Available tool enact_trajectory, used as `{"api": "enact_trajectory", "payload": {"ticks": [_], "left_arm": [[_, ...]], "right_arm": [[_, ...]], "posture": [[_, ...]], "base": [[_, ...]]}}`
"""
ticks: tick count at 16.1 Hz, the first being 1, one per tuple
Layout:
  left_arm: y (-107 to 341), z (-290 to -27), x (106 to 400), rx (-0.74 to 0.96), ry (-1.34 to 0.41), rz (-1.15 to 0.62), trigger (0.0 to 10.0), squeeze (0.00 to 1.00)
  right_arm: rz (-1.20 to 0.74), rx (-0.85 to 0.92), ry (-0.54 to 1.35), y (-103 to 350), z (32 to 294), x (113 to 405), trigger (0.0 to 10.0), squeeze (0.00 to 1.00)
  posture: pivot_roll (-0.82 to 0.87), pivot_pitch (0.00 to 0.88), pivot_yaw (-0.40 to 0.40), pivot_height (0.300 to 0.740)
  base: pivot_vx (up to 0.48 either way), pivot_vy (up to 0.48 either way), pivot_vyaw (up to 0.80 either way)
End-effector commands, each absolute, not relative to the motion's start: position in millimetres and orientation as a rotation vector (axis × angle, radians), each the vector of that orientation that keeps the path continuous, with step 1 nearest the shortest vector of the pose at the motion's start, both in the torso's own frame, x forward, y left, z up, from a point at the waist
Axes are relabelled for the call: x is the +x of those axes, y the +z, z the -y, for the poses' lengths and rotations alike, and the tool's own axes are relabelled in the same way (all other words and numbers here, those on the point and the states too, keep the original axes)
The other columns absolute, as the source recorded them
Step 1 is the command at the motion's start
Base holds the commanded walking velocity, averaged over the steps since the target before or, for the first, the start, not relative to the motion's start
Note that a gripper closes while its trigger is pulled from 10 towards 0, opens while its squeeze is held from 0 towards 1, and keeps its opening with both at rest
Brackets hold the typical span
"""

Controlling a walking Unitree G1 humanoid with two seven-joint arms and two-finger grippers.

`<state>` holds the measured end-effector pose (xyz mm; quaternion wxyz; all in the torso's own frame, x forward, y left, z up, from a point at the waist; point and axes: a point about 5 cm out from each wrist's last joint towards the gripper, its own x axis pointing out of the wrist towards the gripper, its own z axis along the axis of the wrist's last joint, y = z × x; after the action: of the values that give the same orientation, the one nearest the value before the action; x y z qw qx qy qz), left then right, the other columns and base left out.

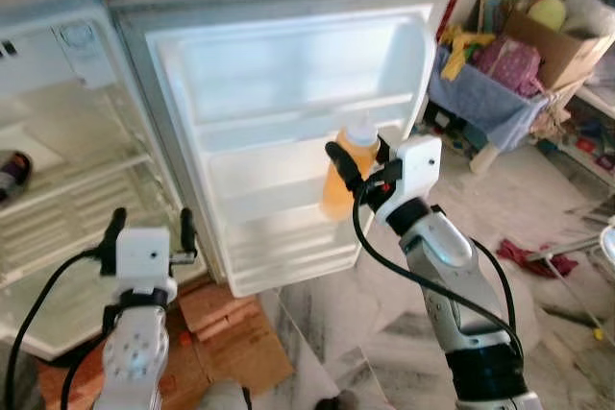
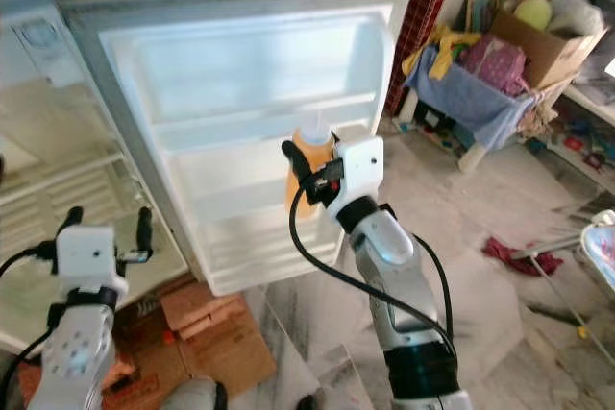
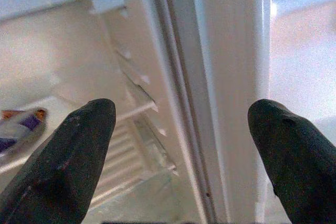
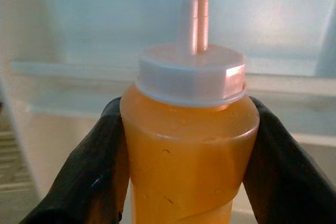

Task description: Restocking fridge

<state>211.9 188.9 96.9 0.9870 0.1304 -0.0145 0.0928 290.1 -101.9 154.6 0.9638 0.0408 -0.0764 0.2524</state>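
right gripper pinches the bottle upright against the fridge door; left gripper hangs low beside the door, fingers spread.

Both head views are evenly bright with soft daylight, and the white inside of the open fridge door is washed out toward pale blue near the middle of the frame, with only faint shadows under its shelves; the edges curve slightly and fine detail is soft, especially in the cluttered upper right corner. In the left wrist view the black fingers at the lower corners are blurred and the right strip is overexposed. The right wrist view has the orange bottle fairly sharp at centre, a pinkish glare on its white cap, and a hazy, out-of-focus background.
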Motion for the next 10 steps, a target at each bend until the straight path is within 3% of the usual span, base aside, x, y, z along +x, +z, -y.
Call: {"api": "enact_trajectory", "payload": {"ticks": [1,10], "left_arm": [[97.1,-192.9,209.7,0.274,0.191,0.018,10.0,0.00],[92.1,-191.4,210.7,0.252,0.196,-0.010,10.0,0.00]], "right_arm": [[0.173,0.096,0.546,156.3,97.5,286.0,10.0,0.00],[0.206,0.105,0.579,166.7,92.5,289.5,10.0,0.00]], "posture": [[0.13,0.097,-0.051,0.725],[0.13,0.103,-0.050,0.645]], "base": [[0.000,0.000,0.00],[0.000,0.000,0.00]]}}
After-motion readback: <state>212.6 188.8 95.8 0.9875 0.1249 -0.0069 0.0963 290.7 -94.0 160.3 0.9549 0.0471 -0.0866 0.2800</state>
